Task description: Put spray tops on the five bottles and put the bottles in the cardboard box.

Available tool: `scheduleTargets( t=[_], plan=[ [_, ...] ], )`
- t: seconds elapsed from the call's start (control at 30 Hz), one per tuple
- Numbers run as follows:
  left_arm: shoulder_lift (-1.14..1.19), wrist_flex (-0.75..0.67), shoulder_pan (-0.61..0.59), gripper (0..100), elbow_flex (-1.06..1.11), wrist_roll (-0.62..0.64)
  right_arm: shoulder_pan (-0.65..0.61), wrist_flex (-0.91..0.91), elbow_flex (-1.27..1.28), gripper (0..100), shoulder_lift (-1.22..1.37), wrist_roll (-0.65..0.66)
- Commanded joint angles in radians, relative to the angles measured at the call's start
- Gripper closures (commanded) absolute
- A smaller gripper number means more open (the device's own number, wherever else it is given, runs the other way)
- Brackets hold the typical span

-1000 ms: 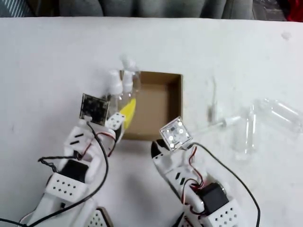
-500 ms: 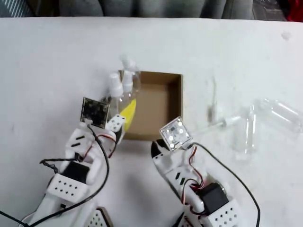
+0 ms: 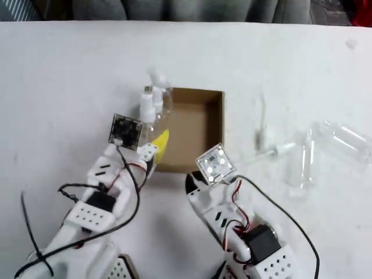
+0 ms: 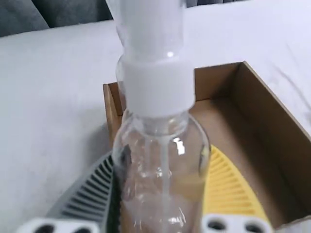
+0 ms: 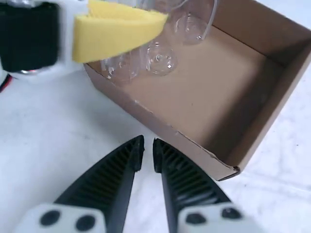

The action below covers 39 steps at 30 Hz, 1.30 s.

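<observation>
Shifting toward the cardboard box (image 3: 195, 128) since a second ago, the left arm is carrying its bottle sideways to the box's left wall.

The table (image 3: 70, 70) is bearing the box at its middle, open side up.

The left gripper (image 4: 161, 165) is clamping the held bottle (image 4: 158, 126) by its clear body, grey finger on one side and yellow finger (image 5: 116, 29) on the other. The bottle is standing upright with its spray top (image 4: 154, 82) fitted. Whether its base is touching the box floor, I cannot tell.

The right gripper (image 5: 148, 145) is hanging just outside the box's near wall, jaws together and holding nothing.

Two standing bottles (image 5: 160, 58) are crowding the same left side of the box, just beside the held one. Two loose bottles (image 3: 302, 165) are lying close together at the right of the table, with loose spray tops (image 3: 273, 150) near them.

Hazards, as I judge them:
- Releasing with the base over the wall edge would be tipping the bottle out onto the table.
- Pressing further sideways would be knocking the neighbouring bottles over.
- Any forward drift of the right arm would be shoving the box and spoiling the placement.
</observation>
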Motion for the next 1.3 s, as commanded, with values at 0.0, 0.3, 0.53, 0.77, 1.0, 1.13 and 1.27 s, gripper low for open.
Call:
scheduleTargets(
  t=[0.0,0.3,0.53,0.77,1.0,1.13,1.27],
  plan=[
    [0.041,-0.087,0.004,98,-0.071,-0.012,0.002,0.001,-0.008,98.2,0.001,0.009],
    [0.107,-0.098,0.004,98,-0.069,0.029,0.002,0.001,-0.008,98.2,0.001,0.009],
    [0.128,-0.284,0.01,98,0.017,0.051,0.002,0.001,-0.008,98.2,0.001,0.009],
    [0.128,-0.345,0.012,98,0.058,0.094,0.002,0.001,-0.008,98.2,0.001,0.009],
    [0.128,-0.313,0.012,98,0.061,0.092,0.002,0.001,-0.008,98.2,0.001,0.009],
    [0.128,-0.301,0.012,98,0.058,0.092,0.002,0.001,-0.008,98.2,0.001,0.009],
    [0.13,-0.299,0.01,98,0.08,0.091,0.002,0.001,-0.008,98.2,0.001,0.009]
  ],
)
